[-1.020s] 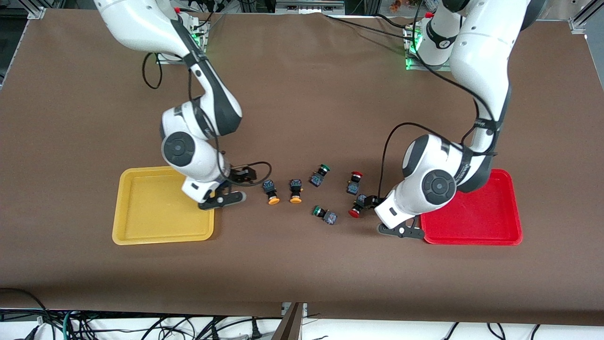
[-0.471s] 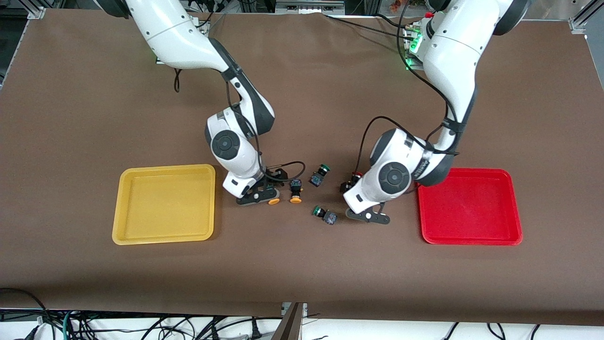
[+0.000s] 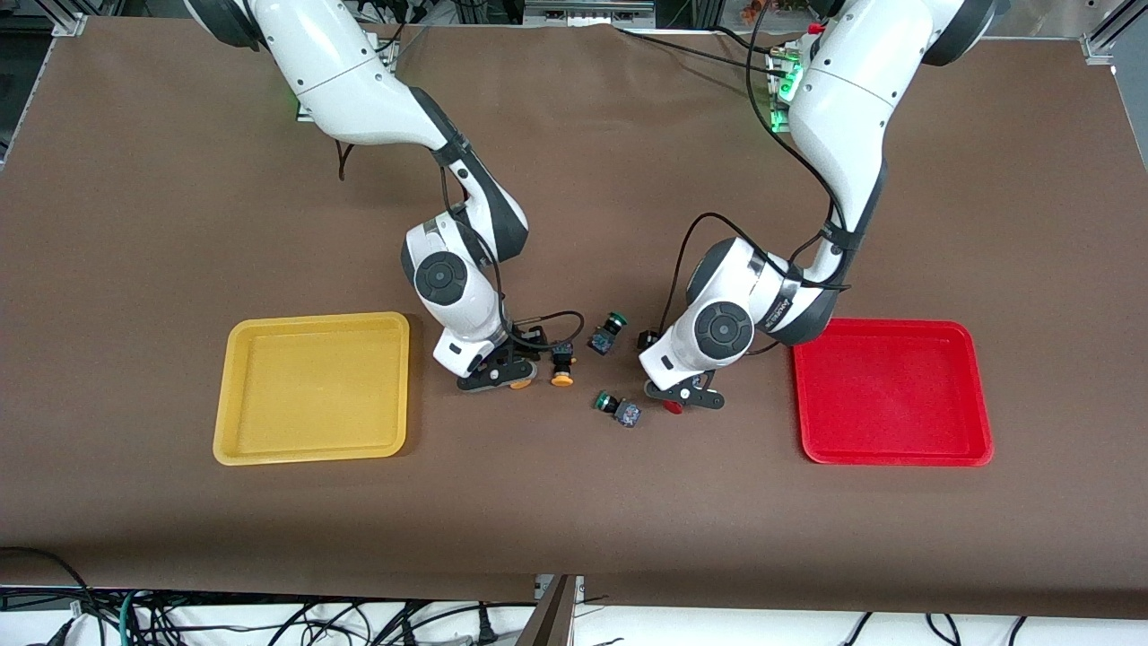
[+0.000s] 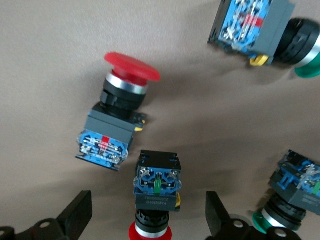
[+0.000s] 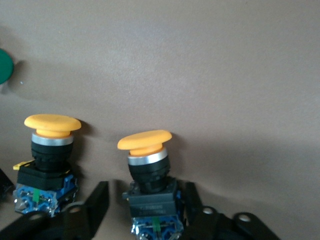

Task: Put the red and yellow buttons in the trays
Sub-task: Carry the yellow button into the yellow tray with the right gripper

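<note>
left gripper (image 3: 684, 400) fingers released astride red button (image 4: 156, 199) | right gripper (image 3: 499, 377) closing astride yellow button (image 5: 148, 172) (trays bare)

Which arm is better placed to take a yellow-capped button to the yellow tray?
Right. The closing right gripper straddles the yellow-capped dark grey push-button switch nearest the shallow yellow plastic tray; the left gripper straddles a red-capped switch.

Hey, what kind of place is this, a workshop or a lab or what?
Most likely a robotics lab: two arms bolted to a brown-covered table, loose cables under its edge, and sorting props, a yellow tray and red tray.
</note>
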You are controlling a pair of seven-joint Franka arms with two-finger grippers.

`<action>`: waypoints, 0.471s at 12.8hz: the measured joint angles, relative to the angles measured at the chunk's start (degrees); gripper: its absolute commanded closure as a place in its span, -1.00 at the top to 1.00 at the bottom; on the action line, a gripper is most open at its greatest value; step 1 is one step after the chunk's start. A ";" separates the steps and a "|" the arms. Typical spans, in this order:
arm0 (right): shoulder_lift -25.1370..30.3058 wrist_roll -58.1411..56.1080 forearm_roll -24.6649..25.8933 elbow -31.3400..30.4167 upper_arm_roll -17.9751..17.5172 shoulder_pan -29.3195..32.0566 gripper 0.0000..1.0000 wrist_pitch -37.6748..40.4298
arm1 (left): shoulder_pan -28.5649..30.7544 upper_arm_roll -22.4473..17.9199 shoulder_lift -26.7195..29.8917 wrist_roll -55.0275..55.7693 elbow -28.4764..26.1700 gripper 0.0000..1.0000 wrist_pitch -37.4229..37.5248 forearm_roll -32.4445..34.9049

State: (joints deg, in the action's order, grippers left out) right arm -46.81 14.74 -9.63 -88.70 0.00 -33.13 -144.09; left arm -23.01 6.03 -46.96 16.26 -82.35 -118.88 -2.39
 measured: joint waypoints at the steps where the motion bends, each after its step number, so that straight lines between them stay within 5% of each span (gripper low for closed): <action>1: 0.03 -0.29 0.02 0.37 0.35 0.25 -0.90 0.34 | -0.11 0.00 0.00 0.02 -0.16 0.97 -0.02 0.00; 6: 5.47 -8.54 0.03 3.29 1.51 9.48 -0.87 14.36 | -0.45 0.01 0.00 1.14 -0.29 0.78 -0.31 0.00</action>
State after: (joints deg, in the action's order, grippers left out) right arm -41.33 6.20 -9.60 -85.41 1.51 -23.65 -129.73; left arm -23.46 6.05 -46.96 17.40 -82.64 -119.19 -2.39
